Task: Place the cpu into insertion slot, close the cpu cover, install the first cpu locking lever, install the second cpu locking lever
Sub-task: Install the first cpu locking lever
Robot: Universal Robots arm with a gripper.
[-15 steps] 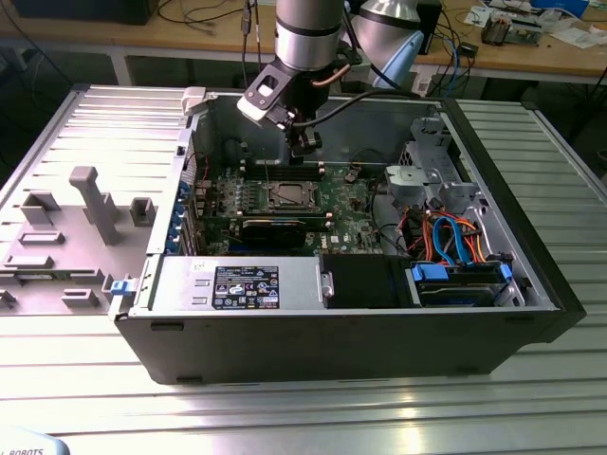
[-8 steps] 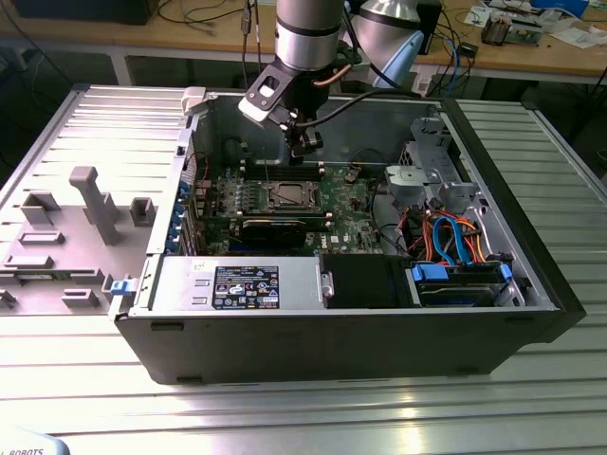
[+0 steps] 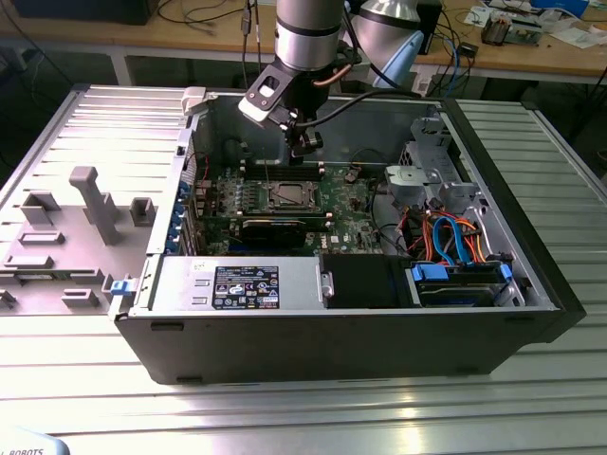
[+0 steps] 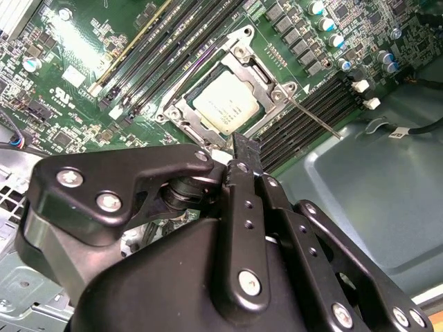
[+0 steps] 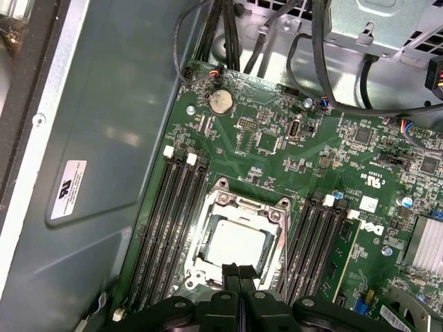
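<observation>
The cpu (image 5: 235,242) lies in the insertion slot (image 3: 287,196) on the green motherboard, its silvery top showing (image 4: 228,104). The cpu cover (image 5: 243,202) lies flat around it as a metal frame (image 4: 271,81). A thin locking lever (image 4: 315,117) juts from one socket corner across the black memory slots. My gripper (image 5: 239,268) hovers just above the socket's edge with its two black fingers pressed together and nothing between them. In the exterior view the gripper (image 3: 305,150) hangs inside the open computer case, slightly behind the socket.
Black memory slots (image 5: 169,221) flank the socket on both sides. Cables (image 5: 291,41) and a metal drive cage (image 3: 422,171) stand near the board. The case wall (image 5: 104,138) rises close by. A grey fixture plate (image 3: 76,227) lies at the exterior view's left.
</observation>
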